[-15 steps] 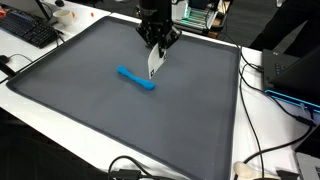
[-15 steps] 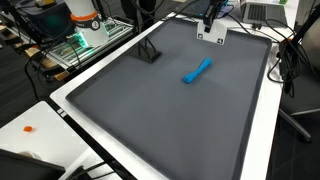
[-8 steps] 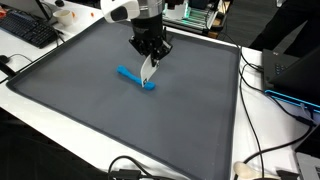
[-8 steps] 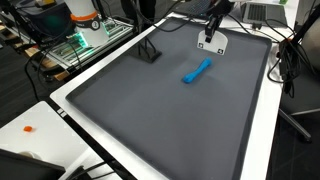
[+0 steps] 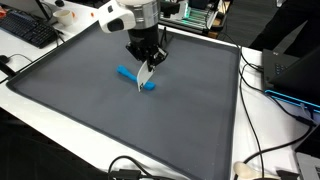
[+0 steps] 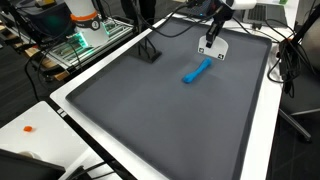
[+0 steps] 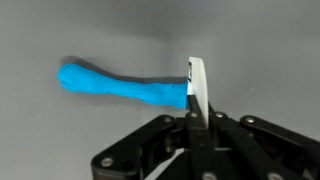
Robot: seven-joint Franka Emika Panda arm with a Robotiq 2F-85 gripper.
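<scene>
My gripper (image 5: 147, 62) is shut on a thin white card (image 5: 145, 78) that hangs edge-down from the fingers. It hovers just above a long blue object (image 5: 128, 74) lying on the dark grey mat (image 5: 90, 110). In the other exterior view the gripper (image 6: 212, 30) holds the white card (image 6: 212, 47) just beyond the blue object (image 6: 196, 71). In the wrist view the card (image 7: 197, 85) stands between the shut fingers (image 7: 196, 118), its edge over the right end of the blue object (image 7: 120, 85).
A black stand (image 6: 150, 53) sits on the mat near its far edge. A keyboard (image 5: 28, 30) lies beyond the mat's white border. Cables (image 5: 262, 110) and a laptop (image 5: 295, 75) lie beside the mat. An orange bit (image 6: 28, 128) lies on the white table.
My gripper has come down and moved a little with the white card, from near the blue object's end to just over it. The blue object has not moved.
</scene>
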